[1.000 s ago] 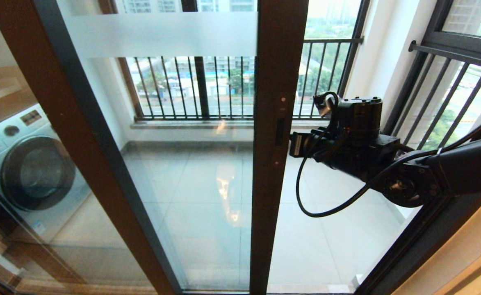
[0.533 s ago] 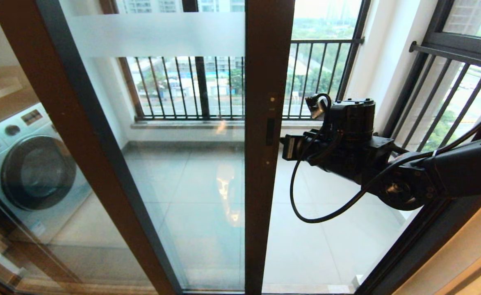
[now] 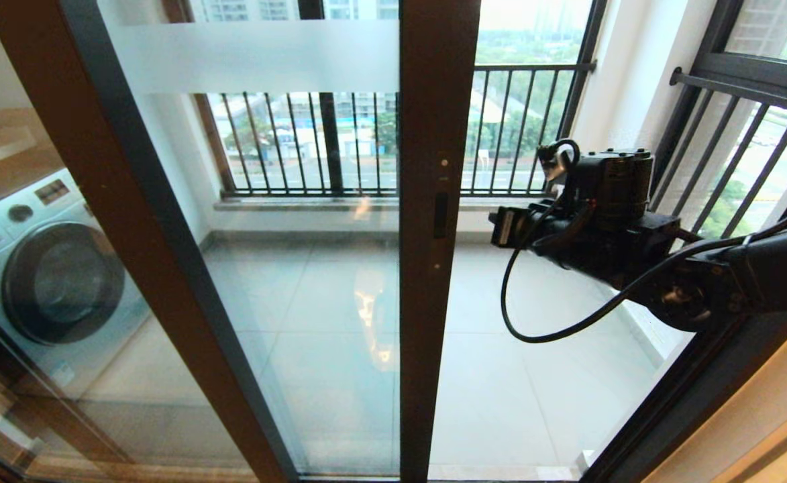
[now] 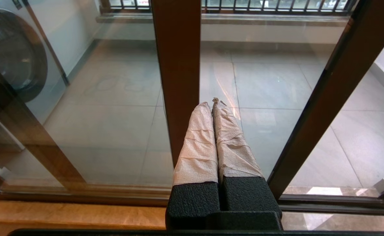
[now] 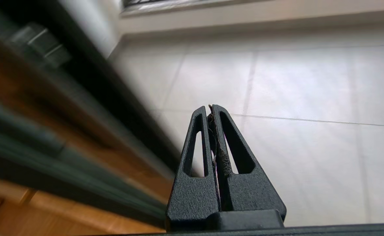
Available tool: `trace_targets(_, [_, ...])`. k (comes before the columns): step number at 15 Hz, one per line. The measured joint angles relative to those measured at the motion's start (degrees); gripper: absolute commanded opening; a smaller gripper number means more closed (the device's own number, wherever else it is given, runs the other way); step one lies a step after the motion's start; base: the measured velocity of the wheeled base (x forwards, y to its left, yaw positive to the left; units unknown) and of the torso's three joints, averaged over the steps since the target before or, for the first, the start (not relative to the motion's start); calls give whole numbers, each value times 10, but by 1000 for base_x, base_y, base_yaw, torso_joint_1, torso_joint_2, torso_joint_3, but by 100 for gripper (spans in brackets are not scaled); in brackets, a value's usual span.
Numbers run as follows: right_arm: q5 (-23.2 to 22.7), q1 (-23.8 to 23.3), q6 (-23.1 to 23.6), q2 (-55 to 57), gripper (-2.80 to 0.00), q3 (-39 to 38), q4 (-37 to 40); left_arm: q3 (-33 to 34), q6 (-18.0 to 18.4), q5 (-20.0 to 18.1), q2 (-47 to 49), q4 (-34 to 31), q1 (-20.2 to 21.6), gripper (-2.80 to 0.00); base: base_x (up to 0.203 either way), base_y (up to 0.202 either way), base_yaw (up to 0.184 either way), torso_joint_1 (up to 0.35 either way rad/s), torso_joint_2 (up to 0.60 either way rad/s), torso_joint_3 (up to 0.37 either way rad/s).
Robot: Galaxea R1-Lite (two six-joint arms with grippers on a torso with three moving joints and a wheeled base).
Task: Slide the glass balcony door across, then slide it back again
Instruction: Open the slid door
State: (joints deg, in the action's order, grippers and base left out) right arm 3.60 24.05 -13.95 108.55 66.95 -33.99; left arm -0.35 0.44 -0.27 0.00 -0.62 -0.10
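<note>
The glass balcony door [image 3: 299,268] has a frosted band [image 3: 252,57] near its top. Its dark brown upright [image 3: 433,302] carries a slim black handle slot [image 3: 440,215]. My right gripper [image 3: 502,228] hangs in the open gap to the right of that upright, a short way off it and not touching. The right wrist view shows this gripper [image 5: 210,106] shut and empty over the balcony tiles, with the door's edge [image 5: 80,108] blurred beside it. My left gripper [image 4: 211,103], its fingers wrapped in pale paper, is shut and empty low in front of the door's glass.
A washing machine [image 3: 51,275] stands behind the glass at the left, beside another brown frame [image 3: 98,201]. Black railings [image 3: 527,127] run along the balcony's far side and on the right [image 3: 735,147]. The dark fixed jamb [image 3: 668,416] bounds the opening on the right.
The door slid left with my right gripper at its edge, then stopped. In the last half second the right gripper drew back right and slightly up, off the upright.
</note>
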Motion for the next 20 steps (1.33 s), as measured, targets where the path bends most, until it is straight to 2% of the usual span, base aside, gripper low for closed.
trace_targets(6, [0,-52,8,-128,-280,-109,4,0,0,0,0,0,0,-280,0,0,0,0,0,0])
trace_targets(10, [0,-69,46,-287,-280,-205,56,0,0,0,0,0,0,-280,0,0,0,0,0,0])
trace_targets(13, [10,-79,62,-440,-280,-247,172,0,0,0,0,0,0,-280,0,0,0,0,0,0])
trace_targets(17, [83,-95,88,-655,-280,-264,395,0,0,0,0,0,0,-280,0,0,0,0,0,0])
trace_targets(18, [97,-116,108,-710,-280,-264,452,0,0,0,0,0,0,-280,0,0,0,0,0,0])
trace_targets(20, [111,-186,168,-809,-280,-262,544,0,0,0,0,0,0,-280,0,0,0,0,0,0])
